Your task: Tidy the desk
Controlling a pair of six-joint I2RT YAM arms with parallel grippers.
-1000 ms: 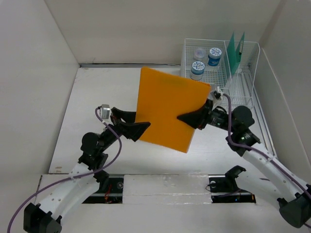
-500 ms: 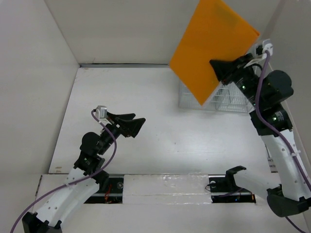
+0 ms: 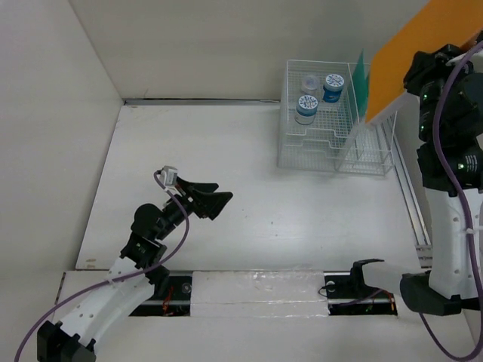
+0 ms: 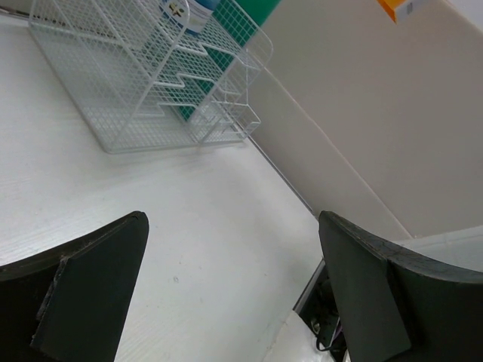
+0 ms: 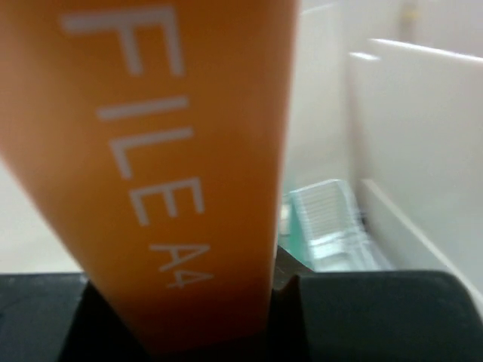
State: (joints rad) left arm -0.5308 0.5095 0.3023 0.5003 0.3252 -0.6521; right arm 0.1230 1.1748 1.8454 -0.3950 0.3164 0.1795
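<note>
Right gripper (image 3: pixel 424 72), clamped on the orange A4 file folder (image 3: pixel 423 34), just swung it from mid-surface (image 3: pixel 226 151) up over the far-right corner's wire rack (image 3: pixel 332 136). Left gripper (image 3: pixel 219 197) hangs released. Slotting's next, I'd guess.

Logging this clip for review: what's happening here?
The right gripper is clamped on an orange folder, held high above the wire rack at the far right corner of the desk. The rack has three small jars and a green folder in it. The left gripper is open and empty, over the desk.
</note>
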